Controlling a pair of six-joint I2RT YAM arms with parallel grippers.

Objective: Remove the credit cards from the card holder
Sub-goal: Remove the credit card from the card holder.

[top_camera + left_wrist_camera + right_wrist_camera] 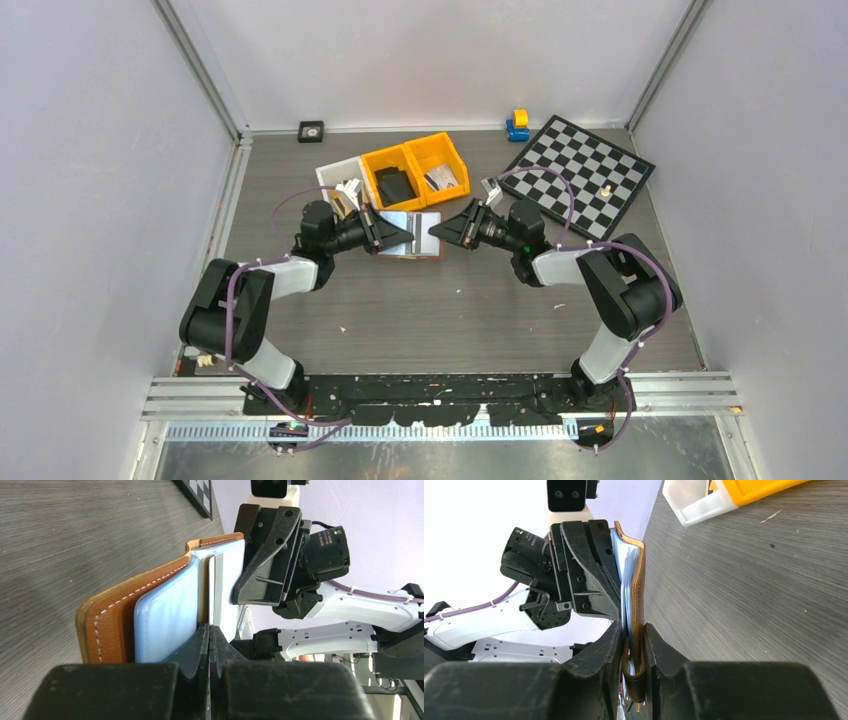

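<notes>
The card holder (428, 247), reddish-brown with a pale blue inside, is held up off the table between both grippers, in front of the bins. In the left wrist view its stitched leather cover (112, 615) and a pale blue pocket (165, 610) stand on edge. My left gripper (210, 630) is shut on the edge of a whitish credit card (227, 590) sticking out of the holder. My right gripper (634, 647) is shut on the holder's folded brown edge (640, 595), with pale blue cards (626, 592) inside. In the top view the left gripper (406, 237) and the right gripper (437, 232) face each other.
A white bin (338, 176) and two yellow bins (415, 165), one with dark items and one with whitish cards, stand just behind the holder. A chessboard (580, 175) lies at the back right, with a blue and yellow toy (517, 124) behind it. A small black square (311, 130) sits by the back wall.
</notes>
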